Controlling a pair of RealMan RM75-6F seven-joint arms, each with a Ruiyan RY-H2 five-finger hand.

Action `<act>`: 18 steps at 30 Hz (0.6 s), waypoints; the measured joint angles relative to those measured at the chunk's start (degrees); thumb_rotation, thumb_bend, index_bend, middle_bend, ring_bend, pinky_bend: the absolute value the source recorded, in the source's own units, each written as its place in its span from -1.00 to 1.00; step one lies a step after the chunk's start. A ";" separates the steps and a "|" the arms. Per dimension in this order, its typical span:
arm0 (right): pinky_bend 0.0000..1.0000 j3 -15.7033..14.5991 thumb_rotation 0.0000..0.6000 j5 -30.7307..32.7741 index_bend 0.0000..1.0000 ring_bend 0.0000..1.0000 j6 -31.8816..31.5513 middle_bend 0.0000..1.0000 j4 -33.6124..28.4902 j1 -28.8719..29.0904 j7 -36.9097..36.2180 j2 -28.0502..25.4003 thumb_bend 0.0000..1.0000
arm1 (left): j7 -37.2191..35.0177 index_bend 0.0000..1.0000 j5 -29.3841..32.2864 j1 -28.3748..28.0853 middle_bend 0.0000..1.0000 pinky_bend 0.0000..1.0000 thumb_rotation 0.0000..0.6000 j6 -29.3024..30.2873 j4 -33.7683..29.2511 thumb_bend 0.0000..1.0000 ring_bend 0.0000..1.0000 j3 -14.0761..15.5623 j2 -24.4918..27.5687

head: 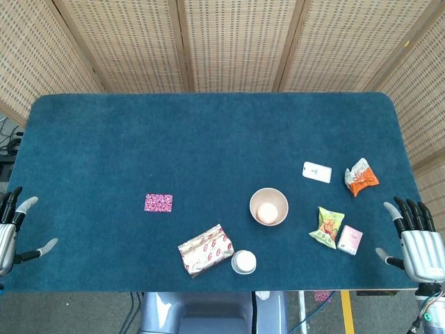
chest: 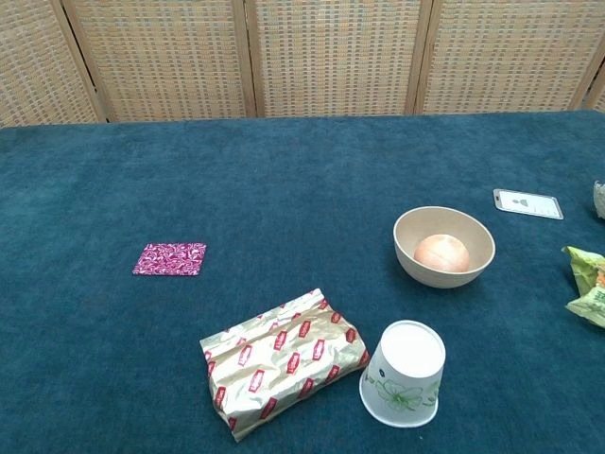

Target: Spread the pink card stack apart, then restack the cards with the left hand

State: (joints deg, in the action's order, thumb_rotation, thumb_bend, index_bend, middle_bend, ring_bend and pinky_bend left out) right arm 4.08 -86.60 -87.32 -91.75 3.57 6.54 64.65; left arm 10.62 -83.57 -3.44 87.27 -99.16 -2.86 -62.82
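Pink card stack flat on counter, left of centre in head view, squared, untouched. Likely thin, light, slick; press top, slide sideways to fan. Left robot hand at left edge, right robot hand at right edge: fingers apart, empty.

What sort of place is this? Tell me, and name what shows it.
Probably a lab or staged test area, not a home: a table covered in blue felt, woven screen panels closing it off, and unrelated props laid out, such as the pink card stack and a bowl.
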 measured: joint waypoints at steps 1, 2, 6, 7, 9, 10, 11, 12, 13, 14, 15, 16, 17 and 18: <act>-1.00 0.02 1.00 0.00 -0.75 -1.00 -0.11 -0.84 0.02 -0.05 -0.11 0.01 -0.79 | 0.00 -0.69 -0.06 0.00 -1.00 -1.00 0.28 0.01 0.00 -0.89 -1.00 0.01 0.02; -1.00 0.03 1.00 0.00 -0.75 -1.00 -0.21 -0.84 0.04 -0.10 -0.17 0.03 -0.79 | -0.03 -0.69 -0.11 0.02 -1.00 -1.00 0.28 0.05 0.00 -0.89 -1.00 0.02 0.00; -1.00 -0.17 1.00 -0.40 -0.75 -1.00 -0.57 -0.84 0.55 -0.34 -0.66 0.06 -0.79 | -0.06 -0.69 -0.20 0.13 -1.00 -1.00 0.28 0.09 0.13 -0.89 -1.00 0.14 -0.10; -1.00 -0.23 1.00 -0.50 -0.75 -1.00 -0.71 -0.84 0.62 -0.44 -0.76 0.06 -0.79 | -0.08 -0.69 -0.21 0.18 -1.00 -1.00 0.28 0.13 0.15 -0.89 -1.00 0.16 -0.10; -1.00 -0.30 1.00 -0.63 -0.75 -1.00 -0.96 -0.84 0.64 -0.59 -0.81 0.03 -0.79 | -0.09 -0.69 -0.23 0.21 -1.00 -1.00 0.28 0.17 0.15 -0.89 -1.00 0.17 -0.05; -1.00 -0.34 1.00 -0.75 -0.75 -1.00 -1.16 -0.84 0.66 -0.69 -0.86 -0.02 -0.79 | -0.08 -0.69 -0.24 0.21 -1.00 -1.00 0.28 0.19 0.16 -0.89 -1.00 0.13 0.00; -1.00 -0.36 1.00 -0.87 -0.75 -1.00 -1.29 -0.84 0.71 -0.74 -0.92 -0.04 -0.79 | -0.05 -0.69 -0.23 0.20 -1.00 -1.00 0.28 0.21 0.17 -0.89 -1.00 0.11 0.01; -1.00 -0.36 1.00 -0.95 -0.75 -1.00 -1.44 -0.84 0.74 -0.81 -0.98 -0.08 -0.79 | 0.05 -0.69 -0.20 0.18 -1.00 -1.00 0.28 0.21 0.17 -0.89 -1.00 0.05 0.03; -1.00 -0.36 1.00 -1.05 -0.75 -1.00 -1.73 -0.84 0.81 -0.92 -1.15 -0.14 -0.79 | 0.20 -0.69 -0.13 0.11 -1.00 -1.00 0.28 0.15 0.05 -0.89 -1.00 -0.03 0.07; -1.00 -0.36 1.00 -1.15 -0.75 -1.00 -1.88 -0.84 0.92 -0.99 -1.32 -0.16 -0.79 | 0.32 -0.69 -0.08 0.06 -1.00 -1.00 0.28 0.07 -0.06 -0.89 -1.00 -0.06 0.12; -1.00 -0.36 1.00 -1.22 -0.75 -1.00 -1.95 -0.84 1.05 -1.04 -1.50 -0.17 -0.79 | 0.48 -0.69 -0.04 0.00 -1.00 -1.00 0.28 -0.04 -0.13 -0.89 -1.00 -0.09 0.19; -1.00 -0.36 1.00 -1.24 -0.75 -1.00 -1.99 -0.84 1.18 -1.08 -1.65 -0.16 -0.79 | 0.70 -0.69 0.03 -0.10 -1.00 -1.00 0.28 -0.22 -0.23 -0.89 -1.00 -0.13 0.31; -1.00 -0.36 1.00 -1.23 -0.75 -1.00 -1.95 -0.84 1.22 -1.09 -1.68 -0.14 -0.79 | 0.86 -0.68 0.11 -0.18 -1.00 -1.00 0.28 -0.38 -0.33 -0.89 -1.00 -0.15 0.42; -1.00 -0.36 1.00 -1.18 -0.75 -1.00 -1.92 -0.84 1.24 -1.10 -1.69 -0.12 -0.79 | 1.02 -0.66 0.20 -0.25 -1.00 -1.00 0.28 -0.54 -0.44 -0.89 -1.00 -0.17 0.53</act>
State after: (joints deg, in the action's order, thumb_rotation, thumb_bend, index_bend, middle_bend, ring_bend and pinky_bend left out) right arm 3.72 -87.78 -89.24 -90.51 2.46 4.85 64.53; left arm 11.64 -83.37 -3.68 86.74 -99.60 -3.02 -62.28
